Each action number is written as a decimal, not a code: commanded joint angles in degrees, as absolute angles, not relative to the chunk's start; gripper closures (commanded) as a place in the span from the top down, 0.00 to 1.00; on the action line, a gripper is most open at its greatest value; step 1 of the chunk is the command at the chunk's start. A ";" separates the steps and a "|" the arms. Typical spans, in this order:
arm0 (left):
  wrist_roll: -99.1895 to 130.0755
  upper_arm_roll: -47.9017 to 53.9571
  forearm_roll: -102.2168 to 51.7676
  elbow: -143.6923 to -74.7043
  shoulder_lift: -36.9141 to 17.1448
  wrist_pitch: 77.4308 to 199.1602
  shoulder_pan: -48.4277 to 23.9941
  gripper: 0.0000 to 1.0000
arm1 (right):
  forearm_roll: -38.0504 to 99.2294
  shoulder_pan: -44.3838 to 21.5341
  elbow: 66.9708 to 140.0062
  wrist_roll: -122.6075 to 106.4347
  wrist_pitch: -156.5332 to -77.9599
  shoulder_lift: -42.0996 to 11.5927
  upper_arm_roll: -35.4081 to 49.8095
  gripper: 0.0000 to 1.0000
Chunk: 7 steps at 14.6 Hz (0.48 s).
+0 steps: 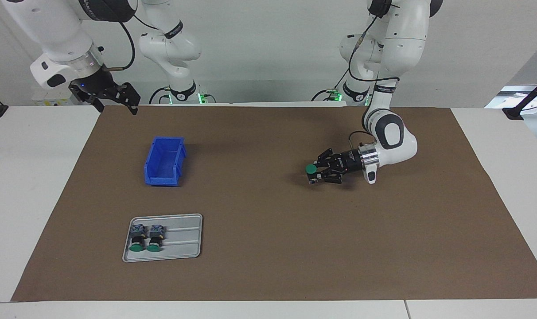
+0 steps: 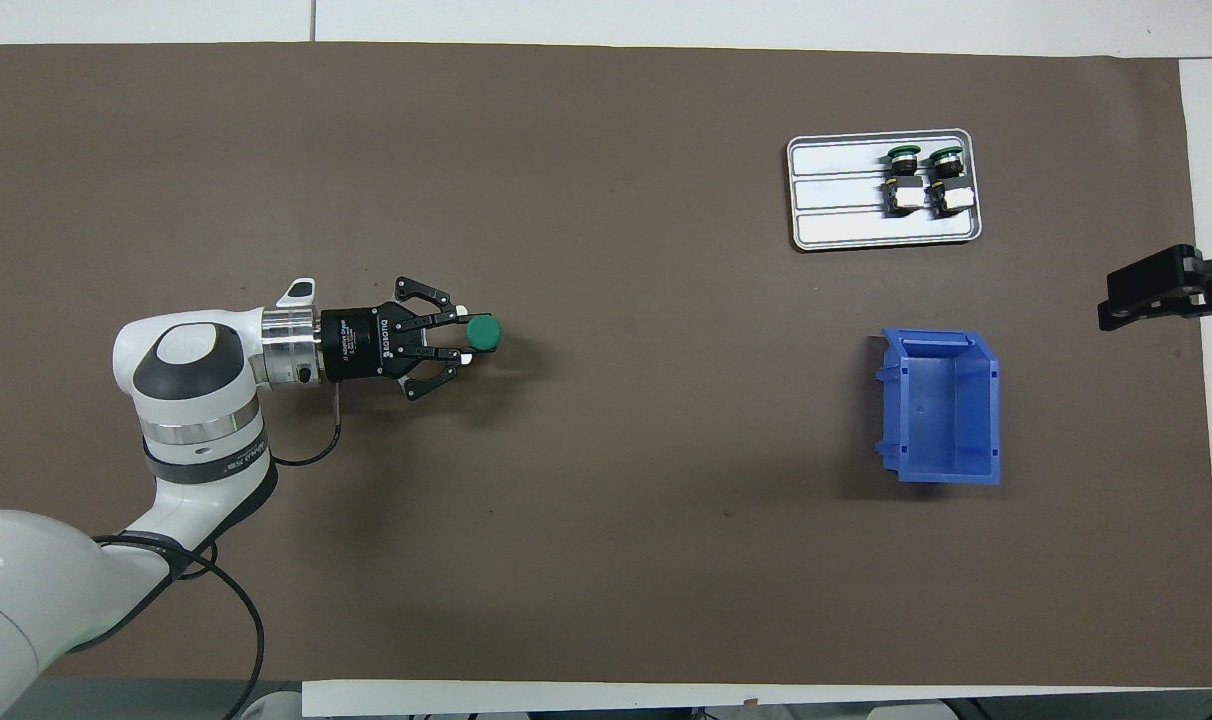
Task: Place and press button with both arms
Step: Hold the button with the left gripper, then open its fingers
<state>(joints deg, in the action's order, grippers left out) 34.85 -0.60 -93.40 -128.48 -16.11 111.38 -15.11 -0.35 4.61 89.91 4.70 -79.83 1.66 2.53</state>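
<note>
My left tool (image 1: 316, 172) lies horizontal and low over the brown mat (image 1: 268, 266), right of centre in the facing view and left of centre in the overhead view, its fingers closed partway on the body of the button (image 1: 311, 169), whose round green cap projects clear of the fingertips and faces up. I judge the sideways hold deliberate: it grips the body and leaves the cap exposed, so a second tool can reach it for the press. The button is clear of the mat; its shadow lies off to one side. My right tool (image 1: 113, 98) hangs at the upper left of the facing view, at the right edge of the overhead view, over the edge of the mat, jaws wide and holding nothing; that arm waits. The blue bin (image 1: 164, 161) stands empty at left of centre in the facing view, the likely receiving place, though the task does not say so. The grey tray (image 1: 180, 237) lies at lower left of that view, serving as the stock point. Count: three buttons in all, one in my left tool and two spare buttons (image 1: 145, 237) lying side by side at one end of the tray; one bin; one tray; two arms. Placement is not yet done, and no press has begun.
</note>
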 commanded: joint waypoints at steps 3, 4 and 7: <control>33.66 -0.70 -95.98 -128.94 -16.79 111.09 -15.90 0.00 | 0.79 5.10 90.70 3.25 -80.16 2.20 2.64 0.99; 33.66 -0.70 -96.24 -128.94 -16.87 111.96 -16.60 0.00 | 0.79 5.10 90.70 3.34 -80.16 2.20 2.64 0.99; 33.66 -0.70 -97.56 -129.02 -16.96 112.94 -17.40 0.00 | 0.79 5.10 90.62 3.25 -80.16 2.20 2.64 0.99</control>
<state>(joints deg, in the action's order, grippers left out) 34.73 -0.50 -95.64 -128.48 -17.10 111.76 -16.34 -0.35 4.61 89.91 4.70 -79.83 1.66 2.53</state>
